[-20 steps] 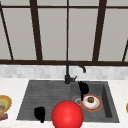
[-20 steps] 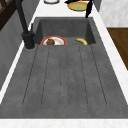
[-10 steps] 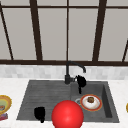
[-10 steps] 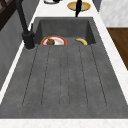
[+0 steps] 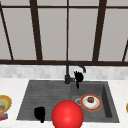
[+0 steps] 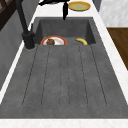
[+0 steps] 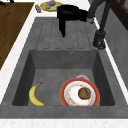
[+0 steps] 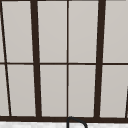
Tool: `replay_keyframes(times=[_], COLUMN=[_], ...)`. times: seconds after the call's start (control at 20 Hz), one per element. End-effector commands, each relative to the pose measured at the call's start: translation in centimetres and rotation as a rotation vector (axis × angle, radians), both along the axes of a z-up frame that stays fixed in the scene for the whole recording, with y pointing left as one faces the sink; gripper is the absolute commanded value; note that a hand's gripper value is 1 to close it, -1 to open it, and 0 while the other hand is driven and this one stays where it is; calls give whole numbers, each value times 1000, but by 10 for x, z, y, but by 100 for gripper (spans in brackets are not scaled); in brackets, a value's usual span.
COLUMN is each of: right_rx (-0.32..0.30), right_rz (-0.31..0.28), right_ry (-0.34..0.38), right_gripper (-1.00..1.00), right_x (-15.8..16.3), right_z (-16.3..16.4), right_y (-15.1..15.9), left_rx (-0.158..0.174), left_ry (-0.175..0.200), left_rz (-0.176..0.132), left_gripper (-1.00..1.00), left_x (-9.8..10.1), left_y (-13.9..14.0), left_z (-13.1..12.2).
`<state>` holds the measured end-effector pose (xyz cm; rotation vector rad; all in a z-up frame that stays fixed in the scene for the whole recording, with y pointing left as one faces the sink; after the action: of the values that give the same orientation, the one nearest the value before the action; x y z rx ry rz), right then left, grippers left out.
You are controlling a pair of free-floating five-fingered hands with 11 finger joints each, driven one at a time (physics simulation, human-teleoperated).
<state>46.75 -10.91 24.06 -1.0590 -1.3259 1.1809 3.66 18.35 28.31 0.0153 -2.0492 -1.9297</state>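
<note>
My right hand (image 5: 78, 76) hovers just under the tip of the black faucet (image 5: 67, 75), above the basin's back edge. Its fingers reach toward the spout and one hangs straight down; the same hand (image 7: 71, 13) touches the spout in the right side view and appears as my right hand (image 6: 53, 2) at the top of the left side view. My left hand (image 5: 40, 113) floats over the drainboard's front left corner, holding nothing. In the basin lie a red-rimmed plate (image 7: 80, 94) with a brown lump on it and a banana (image 7: 35, 95).
A big red ball (image 5: 67, 115) floats close to the front camera, not at the sink. A yellow bowl (image 5: 3, 103) stands on the left counter, a yellow dish (image 6: 79, 6) on the right counter. The ribbed drainboard (image 6: 62, 75) is bare.
My right hand has shifted slightly by the faucet spout, its hanging finger now higher. Nothing else has moved.
</note>
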Motion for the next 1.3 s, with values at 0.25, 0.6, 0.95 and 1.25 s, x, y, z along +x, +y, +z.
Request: replay_keyframes(times=[0.25,0.6,0.95,1.25], right_rx=[-93,-100,-146,-318], right_rz=[0,-23,-99,-136], right_ry=[87,155,164,48], right_gripper=[-100,-100,100,100], right_x=[56,91,117,148], right_z=[-29,-58,-89,-100], right_y=[1,14,34,44], left_rx=[0,0,0,0], left_ry=[0,0,0,0], left_rz=[0,0,0,0], left_gripper=[0,0,0,0], left_x=[0,0,0,0], left_y=[0,0,0,0], left_z=[0,0,0,0])
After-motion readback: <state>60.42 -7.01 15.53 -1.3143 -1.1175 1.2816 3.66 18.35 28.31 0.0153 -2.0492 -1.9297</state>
